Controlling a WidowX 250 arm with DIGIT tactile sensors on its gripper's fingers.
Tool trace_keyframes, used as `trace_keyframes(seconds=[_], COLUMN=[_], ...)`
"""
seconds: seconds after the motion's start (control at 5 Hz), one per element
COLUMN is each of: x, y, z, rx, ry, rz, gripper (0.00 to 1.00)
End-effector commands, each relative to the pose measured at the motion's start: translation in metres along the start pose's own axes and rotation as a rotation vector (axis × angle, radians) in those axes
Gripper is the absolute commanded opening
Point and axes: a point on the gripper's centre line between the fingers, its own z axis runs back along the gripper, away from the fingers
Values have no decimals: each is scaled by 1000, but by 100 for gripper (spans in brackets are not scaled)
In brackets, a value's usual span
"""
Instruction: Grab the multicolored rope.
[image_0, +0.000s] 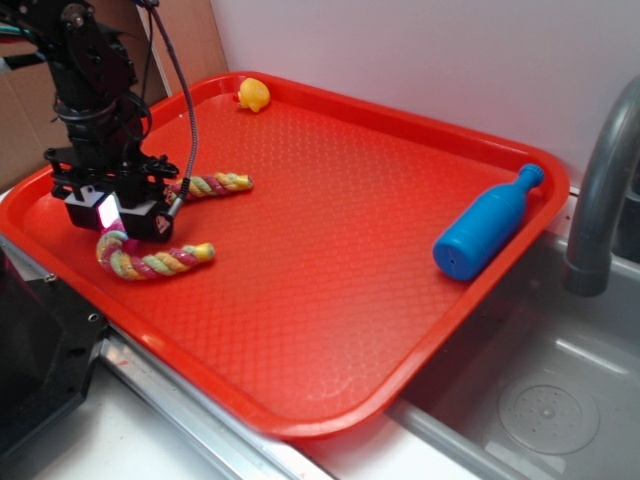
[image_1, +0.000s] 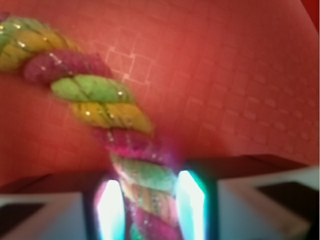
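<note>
Nearest us in the exterior view we see the pale counter (image_0: 130, 440) and the front rim of the red tray (image_0: 330, 425) resting on it, with a sink basin (image_0: 520, 400) to the right; a little farther in, at the tray's left side, we find the multicolored rope (image_0: 155, 262) lying bent in a C; the gripper (image_0: 112, 212) is down on the bend of that C; in the wrist view we see the gripper (image_1: 150, 205) with its two glowing fingers (image_1: 192, 202) pressed against either side of the rope (image_1: 102, 102), clamped on it; farther right a blue bottle (image_0: 487, 234) lies on its side by the tray's edge, beside a grey faucet (image_0: 600, 190); farthest back a small yellow toy (image_0: 253, 95) sits in the tray's rear corner.
</note>
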Motion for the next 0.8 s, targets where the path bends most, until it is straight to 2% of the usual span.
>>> trace_keyframes(seconds=[0.0, 0.2, 0.6], x=[0, 11, 19], y=[-3, -10, -29], z=[38, 90, 156], rx=[-27, -102, -168], ry=[40, -71, -183], rz=[-166, -237, -317], gripper=[0, 0, 0])
